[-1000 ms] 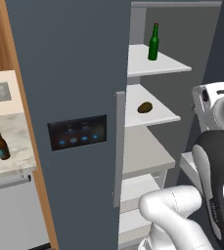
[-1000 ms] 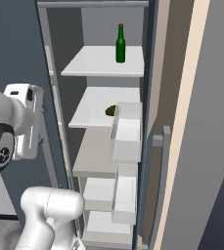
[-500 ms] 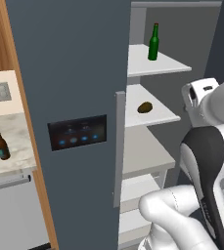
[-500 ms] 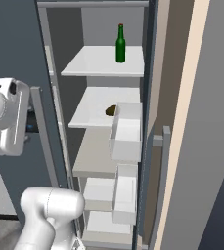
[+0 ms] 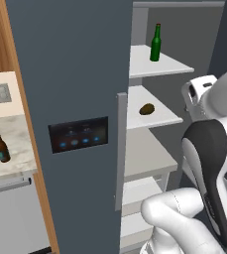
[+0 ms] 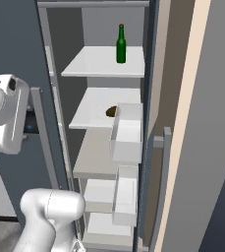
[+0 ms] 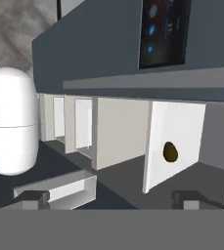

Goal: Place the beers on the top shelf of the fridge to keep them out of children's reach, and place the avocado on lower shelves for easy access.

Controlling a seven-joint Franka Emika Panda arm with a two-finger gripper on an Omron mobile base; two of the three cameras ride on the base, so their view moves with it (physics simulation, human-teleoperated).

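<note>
Claw (image 7: pixel 111 197) spread wide, holding nothing, touching nothing. Avocado (image 7: pixel 170 152) lies ahead, apart, on a lower shelf (image 5: pixel 162 116). Green beer (image 5: pixel 156 43) occupies the top shelf (image 5: pixel 172 64).

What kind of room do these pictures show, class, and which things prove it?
Most likely a kitchen: an open fridge with white shelves holding a green bottle and an avocado, beside a marble counter.

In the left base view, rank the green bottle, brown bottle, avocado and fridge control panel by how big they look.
1. Control panel, largest.
2. Green bottle: it looks taller than the brown one.
3. Brown bottle.
4. Avocado, smallest.
</note>
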